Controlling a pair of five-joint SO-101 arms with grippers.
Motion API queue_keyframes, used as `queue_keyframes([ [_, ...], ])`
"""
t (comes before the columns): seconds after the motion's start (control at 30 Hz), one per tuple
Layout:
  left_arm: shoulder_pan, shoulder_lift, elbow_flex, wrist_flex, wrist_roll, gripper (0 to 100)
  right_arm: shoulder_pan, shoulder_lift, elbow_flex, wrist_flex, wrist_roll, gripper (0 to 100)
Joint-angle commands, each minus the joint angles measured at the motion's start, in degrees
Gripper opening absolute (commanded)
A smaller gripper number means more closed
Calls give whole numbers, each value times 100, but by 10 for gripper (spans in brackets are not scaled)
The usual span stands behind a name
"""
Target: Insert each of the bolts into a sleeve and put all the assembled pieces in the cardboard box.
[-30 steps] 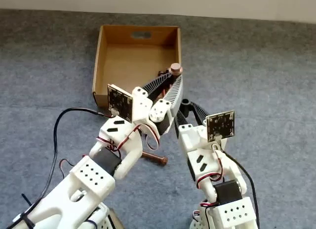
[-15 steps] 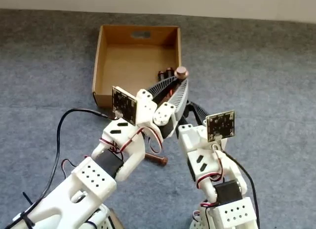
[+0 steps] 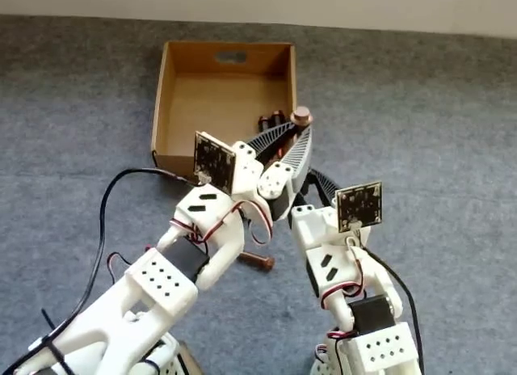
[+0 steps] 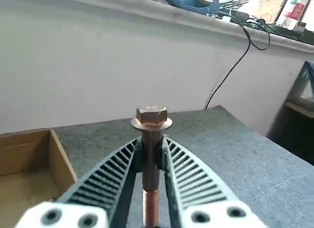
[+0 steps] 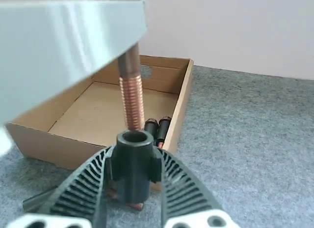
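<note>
My left gripper (image 4: 150,145) is shut on a copper bolt (image 4: 151,121), held upright with its hex head on top. In the high view that bolt's head (image 3: 301,115) stands just outside the near right corner of the cardboard box (image 3: 161,100). My right gripper (image 5: 132,175) is shut on a black sleeve (image 5: 132,164), mouth upward. The bolt's threaded end (image 5: 131,102) hangs straight above that mouth, its tip at the opening. Two assembled pieces (image 5: 157,126) lie in the box by its right wall (image 3: 271,120).
Another bolt (image 3: 255,260) lies on the grey carpet between the two arms, under the left arm. A black cable (image 3: 105,221) loops on the left. The box's floor (image 5: 98,107) is mostly bare. Open carpet lies to the right of the arms.
My left gripper has carried the bolt a little to the right. The right arm has stayed put.
</note>
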Motion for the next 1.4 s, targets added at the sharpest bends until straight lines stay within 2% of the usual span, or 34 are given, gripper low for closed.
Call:
queue_keyframes([
  [0.0,145,-312,48,-18,-26,8,75,-75,-66,-127,-9,5],
  [0.2,110,-347,171,9,-18,8,75,-75,-66,-127,-9,5],
  [0.3,110,-356,57,378,-18,8,75,-75,-57,-127,-9,5],
  [0.67,119,-321,-1182,2892,0,8,75,-75,-57,-127,-9,5],
  [1.37,-48,-295,-1244,2954,0,8,75,-75,-75,-127,-9,5],
])
